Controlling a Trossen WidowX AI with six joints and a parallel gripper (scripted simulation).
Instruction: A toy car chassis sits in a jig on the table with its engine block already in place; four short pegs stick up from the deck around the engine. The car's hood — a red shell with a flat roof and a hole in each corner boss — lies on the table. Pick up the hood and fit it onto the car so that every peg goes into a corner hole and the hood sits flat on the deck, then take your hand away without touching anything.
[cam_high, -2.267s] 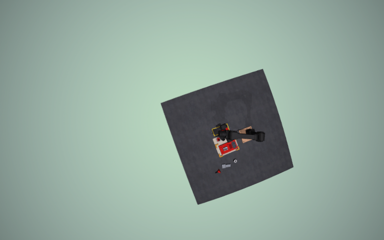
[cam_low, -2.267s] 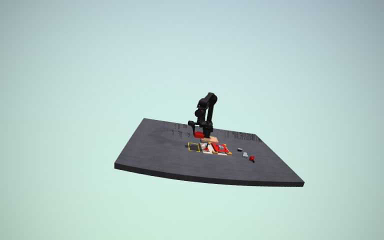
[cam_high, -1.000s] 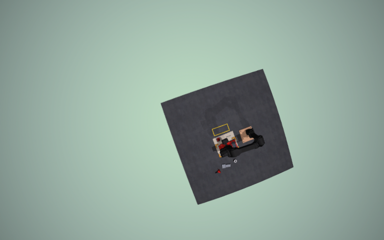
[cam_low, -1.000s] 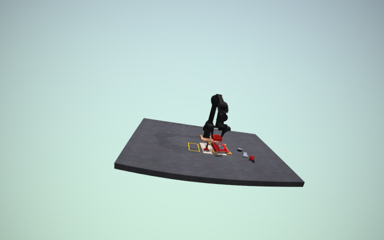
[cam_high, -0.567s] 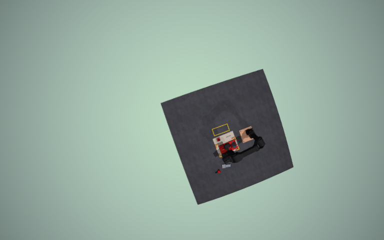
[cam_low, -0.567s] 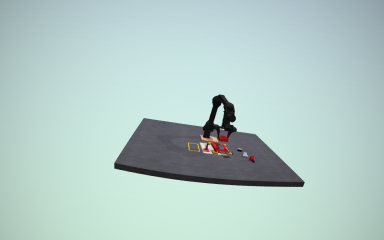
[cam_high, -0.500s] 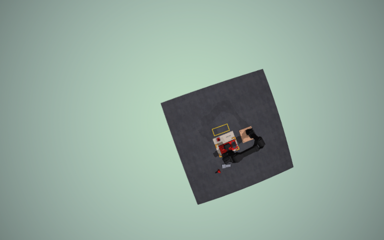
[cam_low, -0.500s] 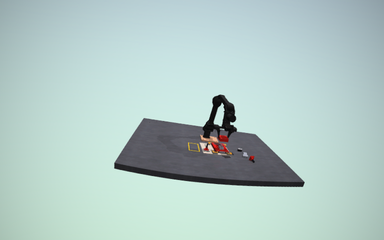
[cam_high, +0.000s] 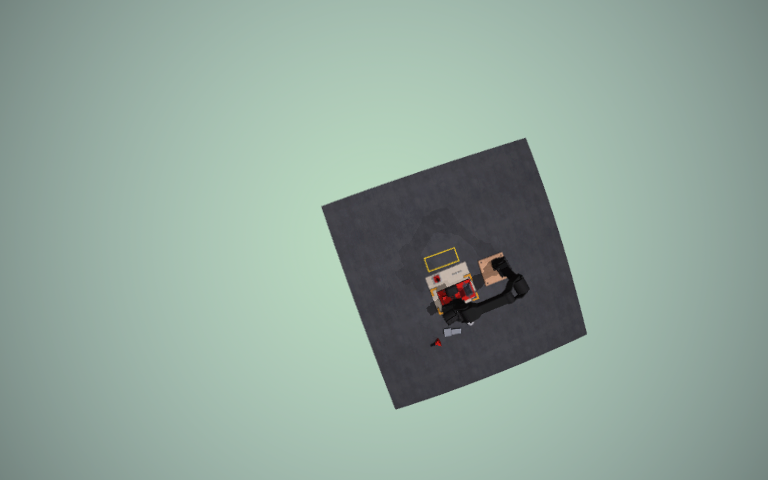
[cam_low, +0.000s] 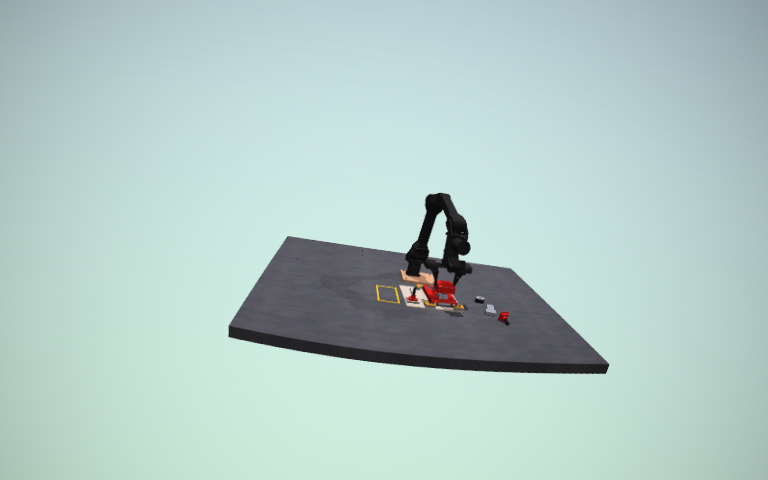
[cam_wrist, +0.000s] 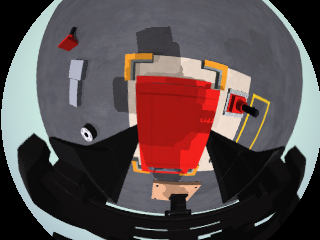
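Observation:
The red hood (cam_low: 445, 286) (cam_wrist: 175, 115) is held roof up, level as far as I can tell. My gripper (cam_low: 446, 283) (cam_wrist: 173, 130) is shut on its two sides. The hood hangs above the red chassis (cam_high: 457, 295) (cam_low: 431, 295), with a small gap in the exterior view. The chassis sits in the cream jig (cam_high: 447, 277) (cam_low: 408, 292) (cam_wrist: 192, 70) with orange corner brackets. In the wrist view the hood covers the chassis, engine block and pegs. I cannot tell whether holes and pegs line up.
A red lever with black knob (cam_high: 436, 278) (cam_low: 412, 297) (cam_wrist: 235, 103) stands on the jig board beside the chassis. Beyond is a yellow outline (cam_high: 439, 253) (cam_wrist: 262, 98). On the other side lie a wheel (cam_low: 479, 299) (cam_wrist: 88, 132), grey block (cam_low: 489, 310) (cam_wrist: 77, 70) and red-black piece (cam_low: 503, 317) (cam_wrist: 68, 42).

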